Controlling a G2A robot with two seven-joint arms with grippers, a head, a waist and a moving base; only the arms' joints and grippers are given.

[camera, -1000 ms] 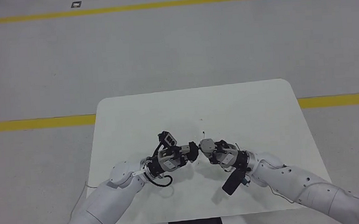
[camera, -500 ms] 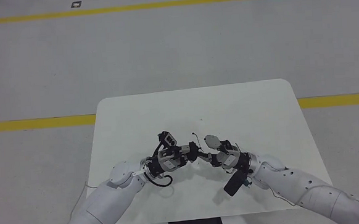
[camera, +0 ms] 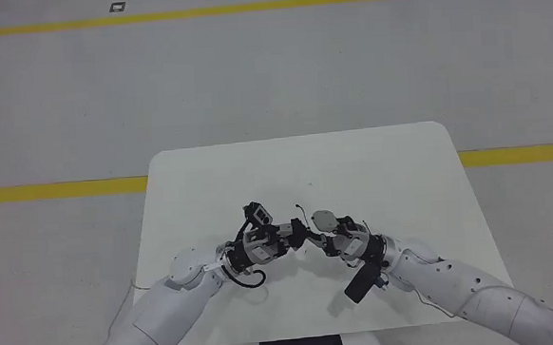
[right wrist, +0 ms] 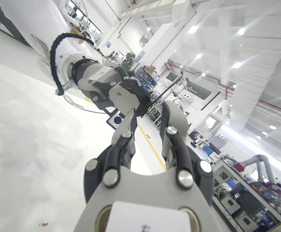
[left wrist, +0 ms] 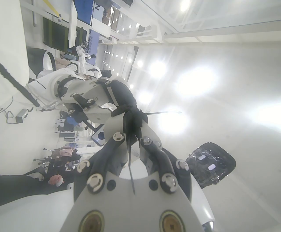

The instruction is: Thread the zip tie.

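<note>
Item: zip tie [left wrist: 130, 127], black, pinched between the closed fingers of the left gripper [camera: 297, 234], its thin tail jutting past the tips. Right gripper [right wrist: 149, 109]: fingers spread, tips just beside the tie. Handling, as judged: pinch the tail alone, line it up with the head, feed slowly.

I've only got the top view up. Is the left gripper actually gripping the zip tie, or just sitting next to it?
Observer: It is gripping it. The left wrist view shows the left gripper shut on the black zip tie.
Operator: Okay, and does the right gripper have hold of it too?
Observer: No. In the right wrist view the right gripper is open, with its fingers spread apart close to the left gripper's tip.
</note>
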